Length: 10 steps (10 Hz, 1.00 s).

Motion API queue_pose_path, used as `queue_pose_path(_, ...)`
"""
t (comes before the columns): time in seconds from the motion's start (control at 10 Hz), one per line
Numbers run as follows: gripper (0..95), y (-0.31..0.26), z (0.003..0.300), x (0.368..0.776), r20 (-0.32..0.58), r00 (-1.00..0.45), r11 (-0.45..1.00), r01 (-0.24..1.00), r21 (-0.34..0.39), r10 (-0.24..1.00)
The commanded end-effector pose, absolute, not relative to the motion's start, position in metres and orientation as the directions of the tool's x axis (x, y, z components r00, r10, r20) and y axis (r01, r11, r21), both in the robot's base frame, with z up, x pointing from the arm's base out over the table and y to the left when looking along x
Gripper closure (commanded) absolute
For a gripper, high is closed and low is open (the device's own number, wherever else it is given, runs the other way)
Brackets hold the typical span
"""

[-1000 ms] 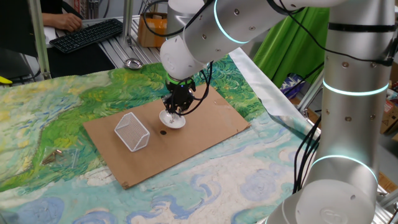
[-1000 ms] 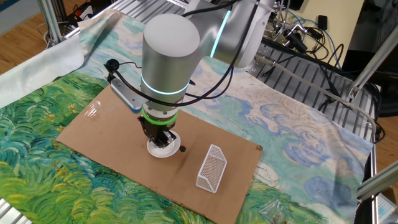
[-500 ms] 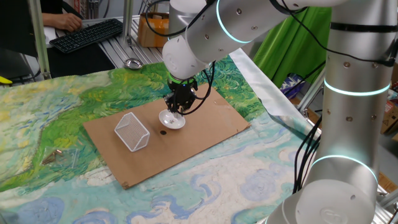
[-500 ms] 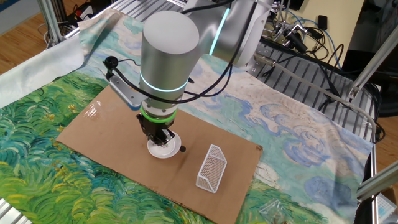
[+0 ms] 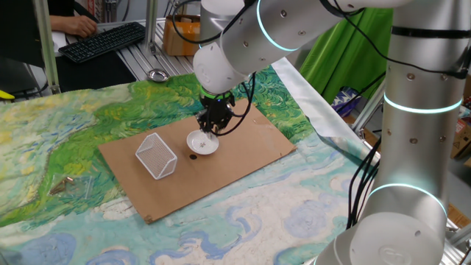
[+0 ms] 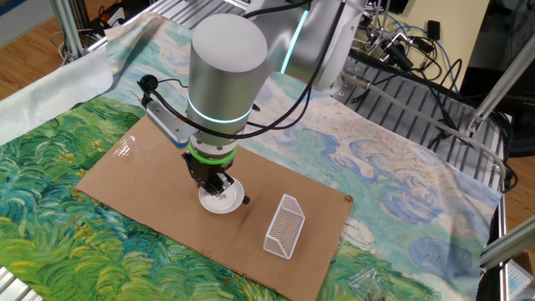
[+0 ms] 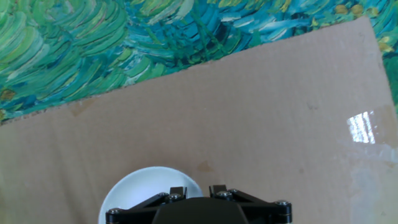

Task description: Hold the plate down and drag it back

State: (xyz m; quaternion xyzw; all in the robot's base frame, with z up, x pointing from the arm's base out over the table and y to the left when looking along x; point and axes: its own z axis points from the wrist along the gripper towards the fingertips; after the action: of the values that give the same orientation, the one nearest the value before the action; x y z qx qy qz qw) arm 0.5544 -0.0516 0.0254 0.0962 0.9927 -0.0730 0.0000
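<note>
we are pressing nearly-together fingers (image 5: pixel 211 129) onto the far rim of the plate (image 5: pixel 202 143), mid-cardboard (image 5: pixel 250 158), right of the mesh basket (image 5: pixel 156 155); next, dragging it back under steady pressure.

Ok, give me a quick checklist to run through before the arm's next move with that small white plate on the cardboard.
1. Small round white plate lies flat on the brown cardboard sheet: ok.
2. Black two-finger gripper points down over the plate's far rim: ok.
3. Fingertips actually pressing on the plate: cannot tell, contact is hidden.
4. Jaws narrow rather than spread: ok; fully shut: cannot tell.
5. White wire-mesh basket stands apart from the plate: ok.
6. Bare cardboard beyond the plate in the hand view: ok.
</note>
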Motion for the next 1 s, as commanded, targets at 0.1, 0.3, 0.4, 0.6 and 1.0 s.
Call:
queue_pose_path(0.1, 76.0, -0.055, 0.025, 0.554, -0.014, -0.982, 0.972, 0.186, -0.144, 0.186)
queue_pose_path(0.3, 76.0, -0.056, 0.028, 0.554, 0.020, -0.972, 0.968, 0.231, -0.100, 0.234)
queue_pose_path(0.4, 76.0, -0.057, 0.031, 0.553, 0.046, -0.968, 0.968, 0.245, -0.054, 0.248)
queue_pose_path(0.6, 76.0, -0.059, 0.040, 0.550, 0.068, -0.969, 0.971, 0.238, -0.032, 0.239)
queue_pose_path(1.0, 95.0, -0.062, 0.055, 0.545, 0.074, -0.987, 0.989, 0.145, 0.006, 0.144)
